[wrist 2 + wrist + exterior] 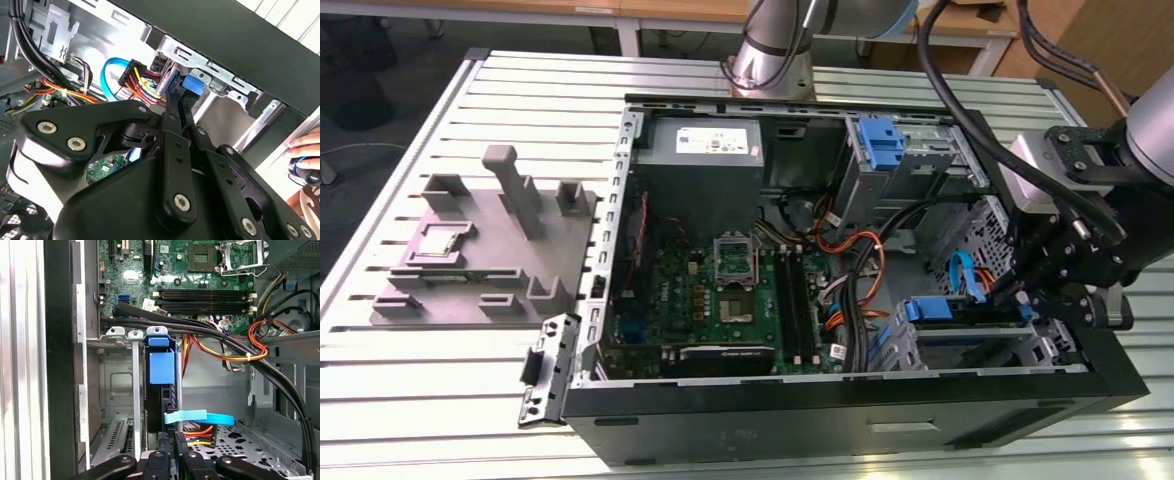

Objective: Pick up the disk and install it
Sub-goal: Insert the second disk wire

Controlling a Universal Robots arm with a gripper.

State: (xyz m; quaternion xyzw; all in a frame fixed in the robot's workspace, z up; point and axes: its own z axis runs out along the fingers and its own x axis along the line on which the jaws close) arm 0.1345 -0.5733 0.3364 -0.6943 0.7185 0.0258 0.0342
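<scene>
At the right edge of the exterior view the hand (1051, 290) hangs over the lower right corner of the open computer case (854, 425), just above the disk (947, 311). The disk stands on edge in the drive cage (1014, 350), its blue bracket upward. In the first wrist view the disk (162, 367) sits at frame centre with its blue tab facing the camera, and the hand's black fingers (159, 460) at the bottom edge are drawn close together around its dark rear edge. In the second wrist view the fingers (172, 117) pinch that same thin edge — so I judge the hand clenched on the disk, which looks seated in its slot or nearly so.

Risks from here, as I judge them: the light blue data cable (200, 417) and the red-yellow power connector (197, 432) lie right beside the fingers, and a tilted push could snag them or jam the bracket against the cage rail. The black cable bundle (210, 330) crosses just past the cage. A person's fingers (302, 147) rest near the case at the right edge of the second wrist view — close to moving parts.

The white label on the power supply (707, 145) carries print too small to make out.
</scene>
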